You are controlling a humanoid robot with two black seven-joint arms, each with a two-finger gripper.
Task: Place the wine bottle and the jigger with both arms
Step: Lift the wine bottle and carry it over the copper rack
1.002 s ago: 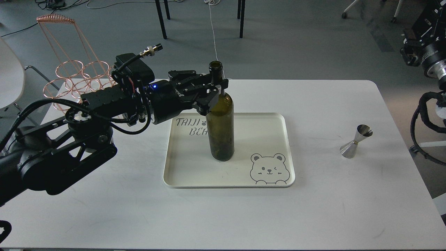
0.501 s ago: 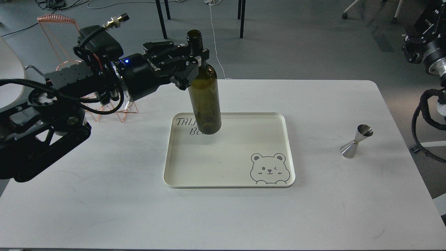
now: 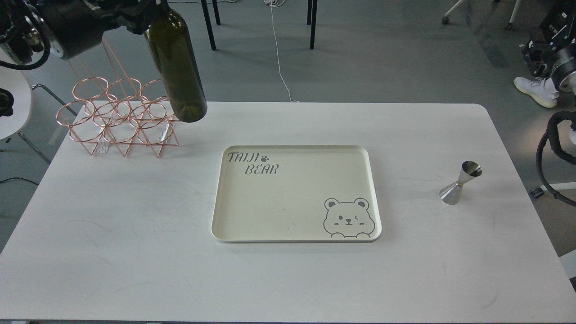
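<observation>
**Bottle held aloft at eleven o'clock, jigger at three**

While the wine bottle is held in the air, tilted, at eleven o'clock of the tray, its neck is cut off by the top edge beside the left arm. Whether the left fingers are clamped on it cannot be told. Just left of the bottle's base, a copper wire rack is seen on the desk. The jigger stands upright on the desk at three o'clock of the tray, well apart. The right gripper is partly in view at the top right.
</observation>
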